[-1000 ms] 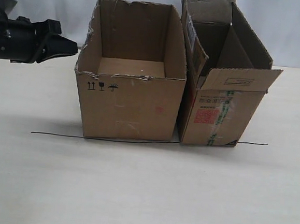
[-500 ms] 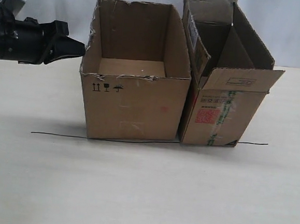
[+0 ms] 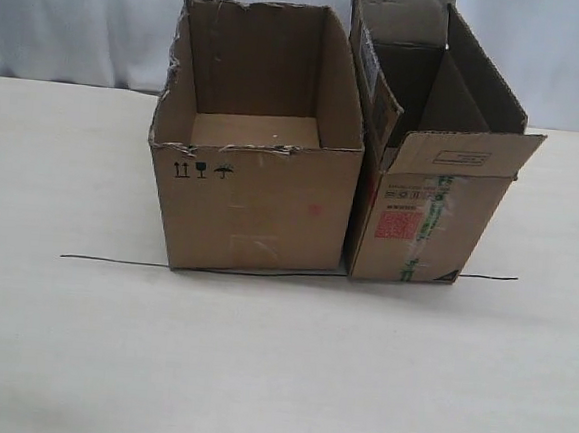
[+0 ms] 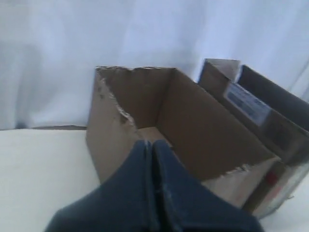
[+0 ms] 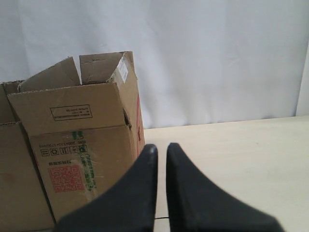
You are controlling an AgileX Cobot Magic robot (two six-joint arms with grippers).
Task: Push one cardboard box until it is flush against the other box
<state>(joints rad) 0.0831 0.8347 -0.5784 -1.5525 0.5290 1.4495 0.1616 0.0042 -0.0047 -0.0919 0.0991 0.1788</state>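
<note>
Left arm, seen half a second ago at the box's left wall, is now gone from the exterior view; the box stands where it stood then, its top rim eased slightly back to the left.

Box [image 3: 255, 209]: upright on the table [image 3: 257, 374], front edge on the black line [image 3: 106, 259], right wall against the other box [image 3: 425, 217]. The two appear to meet at the base. Higher up a thin strip of the other box's red-printed side shows between them, so I cannot tell whether contact is full along the wall.

Left gripper [image 4: 152, 144]: fingers pressed together, holding nothing, pulled clear of the box, whose ragged left wall lies beyond the tips in the wrist view.

Right gripper [image 5: 161, 147]: fingers nearly together with a thin slit between, holding nothing, off to the far side of the other box and not touching it.

Assessment: the push looks finished or all but finished, and the arm is in retreat. If the seam is judged open, the next move calls for the left gripper, kept closed, to return to the left wall and press low and level, gently enough that the box neither tips nor shoves the other box along.
</note>
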